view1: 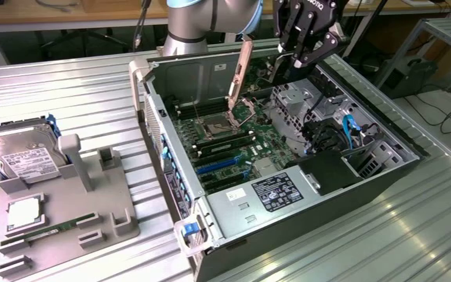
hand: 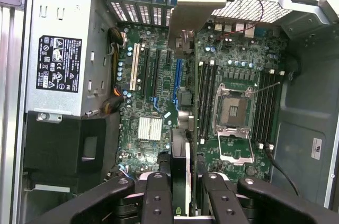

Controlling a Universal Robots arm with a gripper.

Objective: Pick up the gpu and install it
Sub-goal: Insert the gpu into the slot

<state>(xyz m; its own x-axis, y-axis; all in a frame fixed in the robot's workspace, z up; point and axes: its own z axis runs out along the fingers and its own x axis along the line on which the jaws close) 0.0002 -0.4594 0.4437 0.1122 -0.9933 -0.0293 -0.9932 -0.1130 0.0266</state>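
Note:
The gpu shows edge-on as a thin card with a white and green edge, clamped between my two black fingers. My gripper is shut on it. I hold it above the motherboard inside the open PC case, roughly in line with the blue expansion slot. In the exterior view my gripper hangs over the far end of the case, with the dark gpu just under the fingers. The card is still above the board, clear of the slot.
The tall thin tan plate above the board is the held gpu's metal bracket. The power supply lies along the near side, and the blue cables run by the drive cage at the far end. Outside the case, a grey fixture holds a hard drive, a RAM stick and a CPU.

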